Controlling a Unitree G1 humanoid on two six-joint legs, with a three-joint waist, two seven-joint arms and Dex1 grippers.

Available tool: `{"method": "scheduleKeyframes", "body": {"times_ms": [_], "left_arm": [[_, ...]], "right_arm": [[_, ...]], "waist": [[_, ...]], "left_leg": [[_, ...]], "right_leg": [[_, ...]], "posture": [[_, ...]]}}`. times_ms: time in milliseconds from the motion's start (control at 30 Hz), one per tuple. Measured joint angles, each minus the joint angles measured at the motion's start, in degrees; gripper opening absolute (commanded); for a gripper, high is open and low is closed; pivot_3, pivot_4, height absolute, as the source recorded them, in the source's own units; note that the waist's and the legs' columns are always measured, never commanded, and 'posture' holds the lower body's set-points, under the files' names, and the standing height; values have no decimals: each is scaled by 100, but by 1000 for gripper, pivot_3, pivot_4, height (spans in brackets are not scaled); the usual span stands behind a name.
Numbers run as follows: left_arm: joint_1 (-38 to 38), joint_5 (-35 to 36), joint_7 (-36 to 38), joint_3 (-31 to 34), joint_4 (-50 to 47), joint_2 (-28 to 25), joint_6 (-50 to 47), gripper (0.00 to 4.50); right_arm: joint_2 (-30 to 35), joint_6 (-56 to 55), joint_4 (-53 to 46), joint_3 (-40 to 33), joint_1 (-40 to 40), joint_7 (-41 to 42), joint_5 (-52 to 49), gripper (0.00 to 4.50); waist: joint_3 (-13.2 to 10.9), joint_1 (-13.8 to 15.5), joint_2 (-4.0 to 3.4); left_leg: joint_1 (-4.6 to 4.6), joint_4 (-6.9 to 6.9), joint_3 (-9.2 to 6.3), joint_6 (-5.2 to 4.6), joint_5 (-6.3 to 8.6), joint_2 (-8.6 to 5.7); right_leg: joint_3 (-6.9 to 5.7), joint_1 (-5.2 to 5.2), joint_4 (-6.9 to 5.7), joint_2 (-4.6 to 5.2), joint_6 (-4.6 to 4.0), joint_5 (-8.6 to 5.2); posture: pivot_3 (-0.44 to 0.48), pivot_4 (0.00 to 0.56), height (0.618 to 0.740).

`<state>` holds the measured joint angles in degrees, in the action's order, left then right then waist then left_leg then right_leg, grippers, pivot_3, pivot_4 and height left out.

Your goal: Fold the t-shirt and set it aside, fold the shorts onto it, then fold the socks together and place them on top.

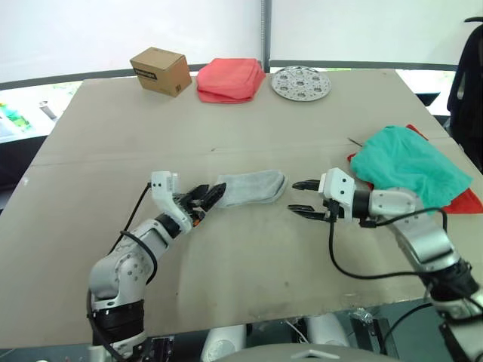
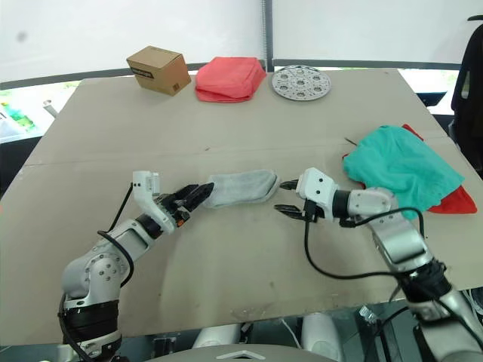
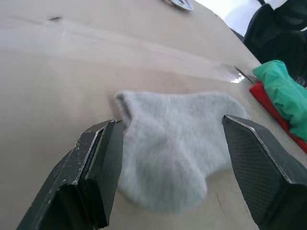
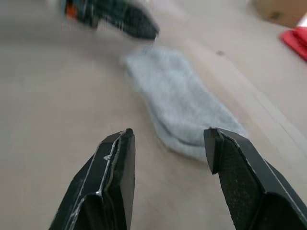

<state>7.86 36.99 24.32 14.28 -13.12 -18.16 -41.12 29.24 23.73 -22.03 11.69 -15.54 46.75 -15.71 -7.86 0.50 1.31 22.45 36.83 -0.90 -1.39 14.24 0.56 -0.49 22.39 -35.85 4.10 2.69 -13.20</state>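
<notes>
My left gripper [image 1: 211, 195] has its fingers apart at one end of the socks [image 1: 253, 188], and my right gripper [image 1: 304, 197], fingers also apart, sits just off the other end. I see the socks lying flat mid-table [image 1: 249, 256]. The shorts [image 1: 408, 165] rest on the t-shirt [image 1: 465, 200] at the right edge.

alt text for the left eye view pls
Grey socks lie mid-table between two open grippers, left gripper at one end, right gripper just off the other. Teal shorts lie on a red t-shirt to the right.
</notes>
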Motion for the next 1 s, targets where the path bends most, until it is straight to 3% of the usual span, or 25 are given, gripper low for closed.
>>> {"method": "scheduleKeyframes", "body": {"times_ms": [100, 400, 500, 633, 867, 1000], "left_arm": [[110, -620, -52, -387, 441, -116, 356, 3537], [777, -1192, 97, -657, 1303, -285, 740, 3537], [841, -1618, 293, -1081, 1445, -441, 1022, 3537], [705, -2054, 628, -1463, 1371, -807, 1370, 3537], [322, -1935, 898, -1451, 858, -831, 1141, 3537], [366, -1933, 891, -1387, 854, -845, 928, 1868]], "right_arm": [[-301, 743, -881, -157, 588, -714, -267, 2447], [39, 857, -1212, -491, 1035, -851, -365, 2447], [162, 755, -1290, -637, 1179, -834, -386, 2447], [153, 700, -1307, -628, 1392, -878, -368, 2447], [113, 712, -1540, -585, 1522, -1049, -325, 2447], [126, 704, -1540, -584, 1549, -1078, -278, 2511]], "waist": [[-1, 25, 1], [4, 29, 3], [13, 58, -4], [13, 38, -5], [16, 32, -9], [17, 30, -12]], "left_leg": [[4, 5, 3, -1, 0, -16], [0, 15, -3, -3, 0, -21], [-12, 15, -7, -3, 0, -24], [-25, 14, -3, -3, 0, -16], [-39, -6, -3, -3, 1, -5], [-49, -7, 0, -4, 1, -6]], "right_leg": [[2, 2, 0, -5, -1, -2], [-3, -7, 1, -9, 6, -2], [-7, -26, 3, -9, 4, -5], [-1, -37, 6, -6, 3, -7], [0, -40, 8, -5, 9, -11], [1, -53, 10, -5, 16, -16]], "posture": [[0, 150, 740], [0, 150, 740], [0, 150, 740], [0, 150, 740], [0, 150, 740], [0, 150, 740]]}}
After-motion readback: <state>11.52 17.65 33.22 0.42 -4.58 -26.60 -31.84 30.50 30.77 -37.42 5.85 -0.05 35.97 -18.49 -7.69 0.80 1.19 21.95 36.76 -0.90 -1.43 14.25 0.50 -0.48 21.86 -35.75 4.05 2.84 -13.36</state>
